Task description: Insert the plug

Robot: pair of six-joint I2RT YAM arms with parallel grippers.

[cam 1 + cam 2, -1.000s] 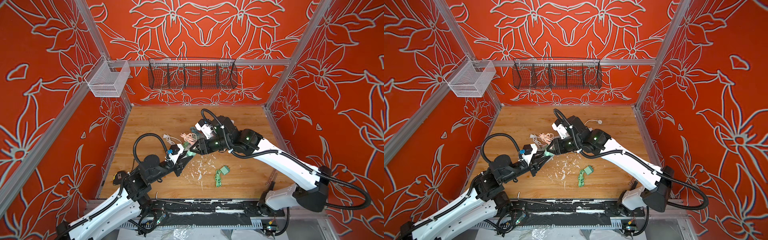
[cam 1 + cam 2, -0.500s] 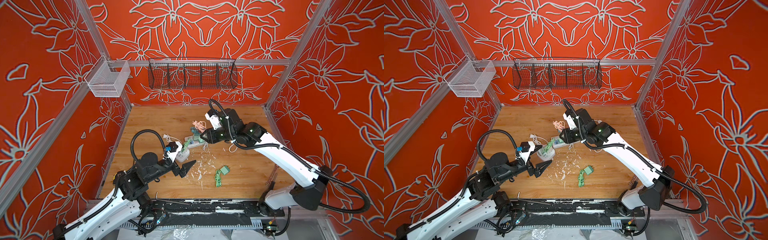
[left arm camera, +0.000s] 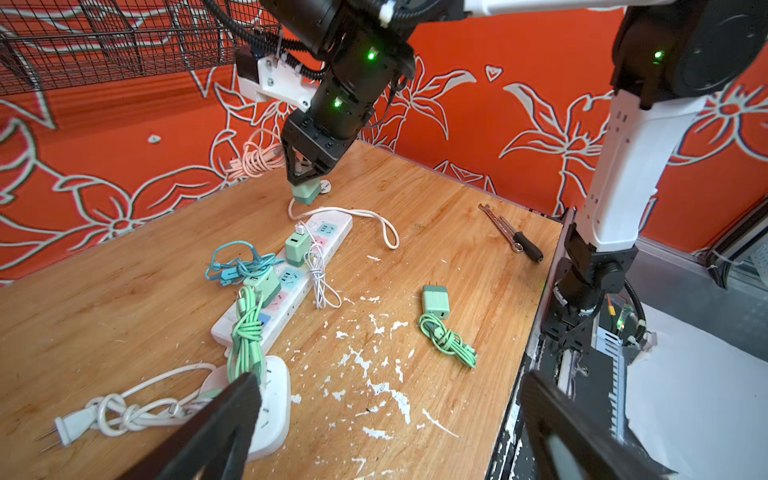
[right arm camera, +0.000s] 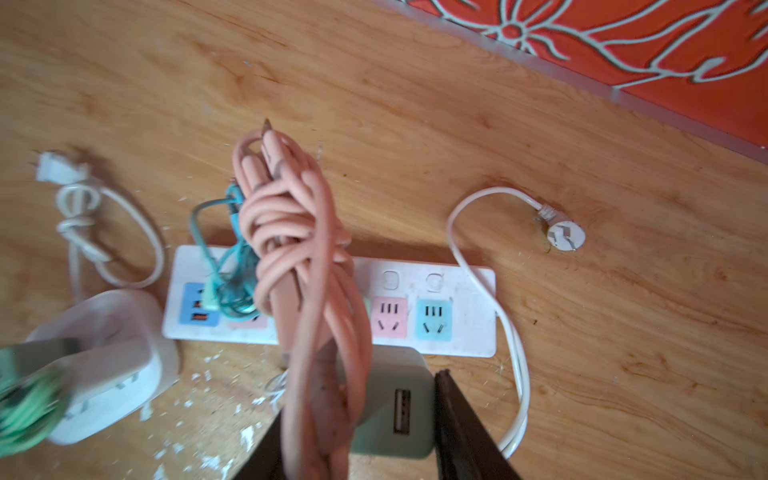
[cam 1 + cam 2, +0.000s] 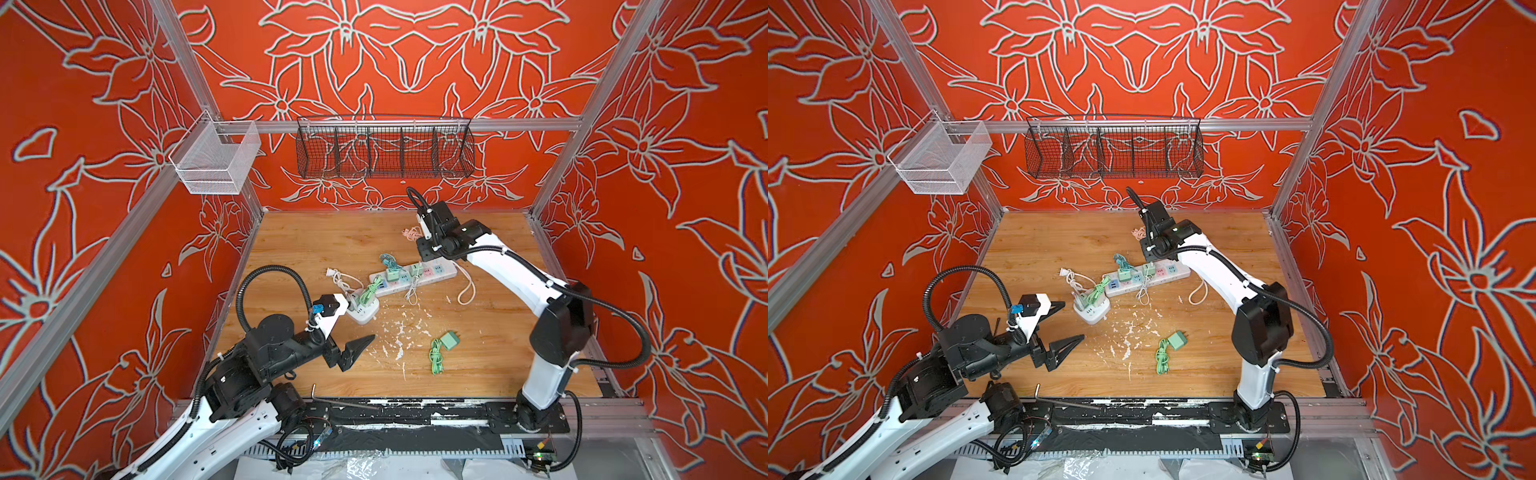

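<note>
Mint-green plastic charger plug, looks light and rigid, clamped by its flat sides in right gripper near end of white power strip; floppy pink cable bundle dangles. Left gripper wide open, empty.

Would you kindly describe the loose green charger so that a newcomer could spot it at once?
Find the long white power strip on the wooden table, then come toward the front edge. There lies the green charger. Unlike those in the strip or in the right gripper, it lies flat and alone on bare wood, a knotted green cable beside it.
</note>
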